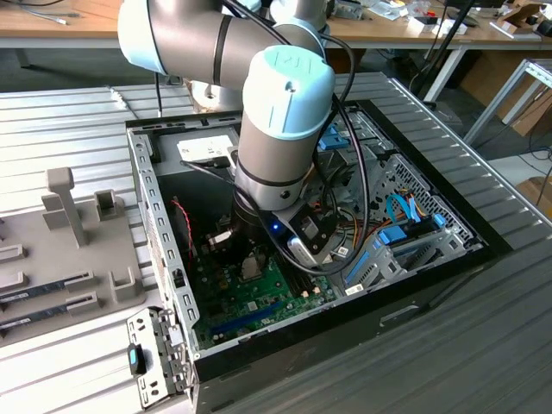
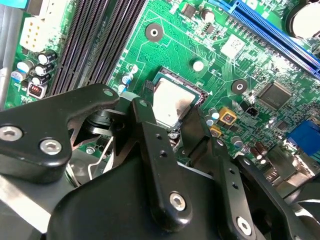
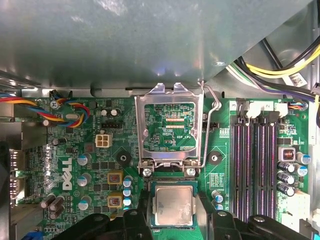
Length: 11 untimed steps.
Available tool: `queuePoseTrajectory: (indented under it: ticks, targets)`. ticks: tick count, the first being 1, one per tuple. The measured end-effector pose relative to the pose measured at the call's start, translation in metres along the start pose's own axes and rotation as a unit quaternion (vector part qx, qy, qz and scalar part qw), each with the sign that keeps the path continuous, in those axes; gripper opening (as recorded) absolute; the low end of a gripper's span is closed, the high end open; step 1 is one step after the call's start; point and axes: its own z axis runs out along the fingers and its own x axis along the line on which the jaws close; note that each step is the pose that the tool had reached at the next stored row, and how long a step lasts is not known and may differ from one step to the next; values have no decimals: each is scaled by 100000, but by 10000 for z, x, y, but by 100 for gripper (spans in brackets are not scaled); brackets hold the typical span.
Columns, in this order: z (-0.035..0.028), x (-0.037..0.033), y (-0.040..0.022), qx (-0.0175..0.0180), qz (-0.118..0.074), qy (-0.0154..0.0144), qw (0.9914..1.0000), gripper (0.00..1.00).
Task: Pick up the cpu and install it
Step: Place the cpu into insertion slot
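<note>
While the arm (image 1: 285, 103) is reaching down into the open computer case (image 1: 414, 304), the gripper (image 3: 173, 216) is standing directly over the socket area of the motherboard (image 3: 95, 165). Its fingers (image 2: 149, 137) are straddling two opposite edges of the cpu (image 3: 173, 202) and not yet pinching it between them; the opening is a little wider than the cpu. The cpu is lying flat and square inside the black socket border, with its metal top upward and its green rim showing all round. Whether it is fully seated on the contacts cannot be determined.

Just beside the cpu, the metal load plate (image 3: 167, 125) is standing swung open on its hinge, and the retaining lever (image 3: 214, 112) is lying released alongside it. The empty memory slots (image 3: 255, 165) are running parallel a little further out. Outside the case, on the exterior view's left, a grey fixture tray (image 1: 86, 250) is sitting on the ribbed table.

Handling assessment: the cpu is judged light, thin and rigid. Its smooth metal lid is likely offering little friction, so the board edges, not yet taken, are judged the correct hold. The underside and the socket contacts are judged fragile. Tilt, sideways drag or downward force are the main risks, so the part is calling for level, gentle handling.
</note>
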Motion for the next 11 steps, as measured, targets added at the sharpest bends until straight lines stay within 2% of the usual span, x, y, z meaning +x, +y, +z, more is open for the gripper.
queuePoseTrajectory:
  ticks: [3, 5, 11]
  targets:
    - [0, 0, -1, 13, 0, 9, 100000, 48]
    - [2, 0, 0, 0, 0, -1, 100000, 39]
    - [1, 0, -1, -13, 0, -8, 100000, 39]
